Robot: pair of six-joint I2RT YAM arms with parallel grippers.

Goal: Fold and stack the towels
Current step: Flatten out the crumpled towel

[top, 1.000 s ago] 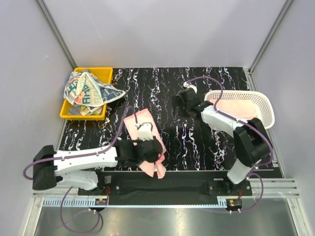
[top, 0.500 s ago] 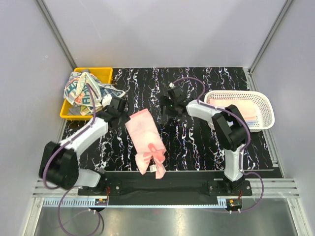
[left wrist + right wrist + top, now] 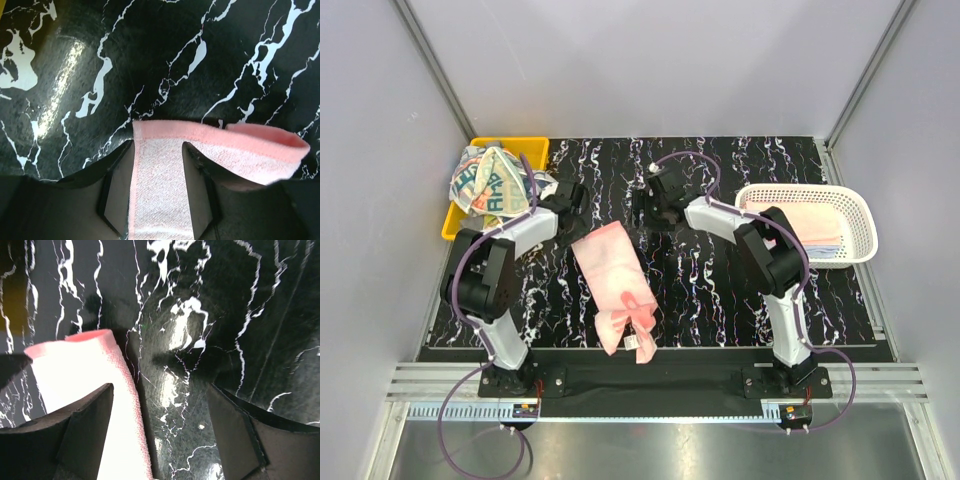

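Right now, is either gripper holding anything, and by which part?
Nothing is held: the left gripper and right gripper both stand open at the pink towel's far edge.

Overhead light glares off the glossy marble table (image 3: 187,337) beneath me and bleaches the pink towel (image 3: 80,375) nearly white.

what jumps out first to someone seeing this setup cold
A long pink towel lies in the middle of the black marble table, with both arms reaching to its far edge and the left gripper and right gripper open there. Next come the patterned towels spilling out of the yellow bin at the far left, and the white mesh basket at the right with a folded towel inside.
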